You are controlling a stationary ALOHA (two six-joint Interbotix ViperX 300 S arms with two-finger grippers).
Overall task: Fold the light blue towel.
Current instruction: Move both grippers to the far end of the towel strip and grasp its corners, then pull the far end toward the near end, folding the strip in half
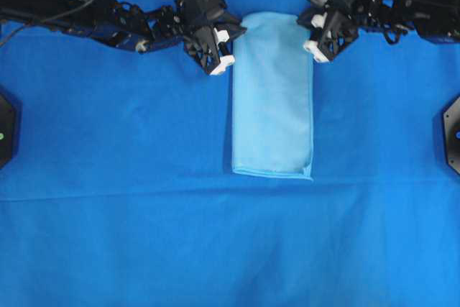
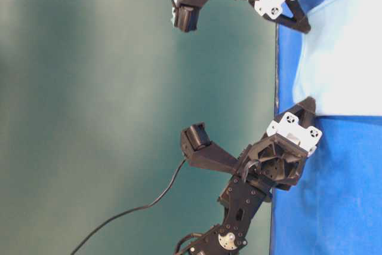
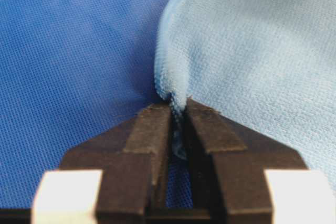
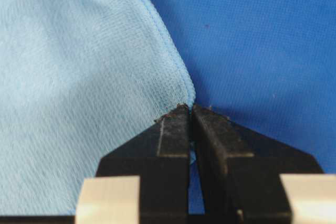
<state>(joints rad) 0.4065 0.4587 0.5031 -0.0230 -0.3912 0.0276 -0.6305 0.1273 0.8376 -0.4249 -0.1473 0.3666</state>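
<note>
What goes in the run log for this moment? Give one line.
stage: grasp | light blue towel: flat, long strip | left gripper: shut on left edge | right gripper: shut on right edge | base: royal-blue cloth

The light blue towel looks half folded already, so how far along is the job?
Done: the light blue towel lies as a narrow doubled strip. In hand: the left gripper and right gripper each pinch a far-end edge. Left: probably carrying that end over for another fold.
</note>
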